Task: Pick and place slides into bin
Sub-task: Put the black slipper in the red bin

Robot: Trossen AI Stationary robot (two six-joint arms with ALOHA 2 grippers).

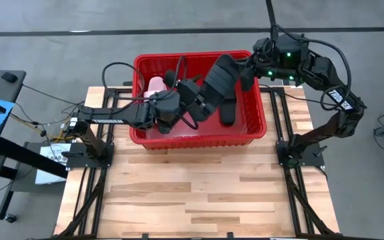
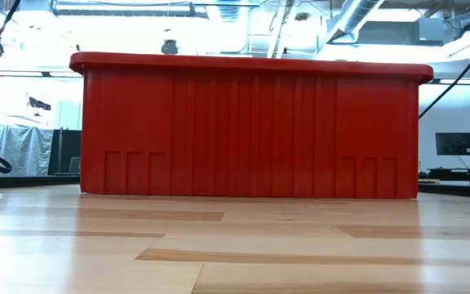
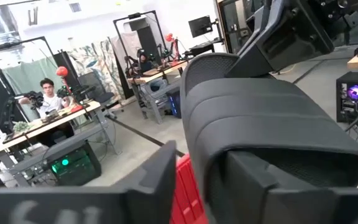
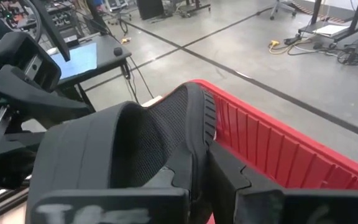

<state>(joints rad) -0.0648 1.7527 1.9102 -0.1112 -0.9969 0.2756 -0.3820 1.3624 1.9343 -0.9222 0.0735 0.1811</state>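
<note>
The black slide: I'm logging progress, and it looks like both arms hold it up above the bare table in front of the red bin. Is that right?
Not quite. Both arms do hold the black slide up, but the high view shows it above the red bin itself, not the bare table in front. The left gripper and right gripper meet it over the bin's interior.

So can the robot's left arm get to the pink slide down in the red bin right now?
Probably not yet. The left gripper and right gripper both seem to be holding a black slide above the bin. The pink slide lies under the left arm, partly covered by it.
</note>
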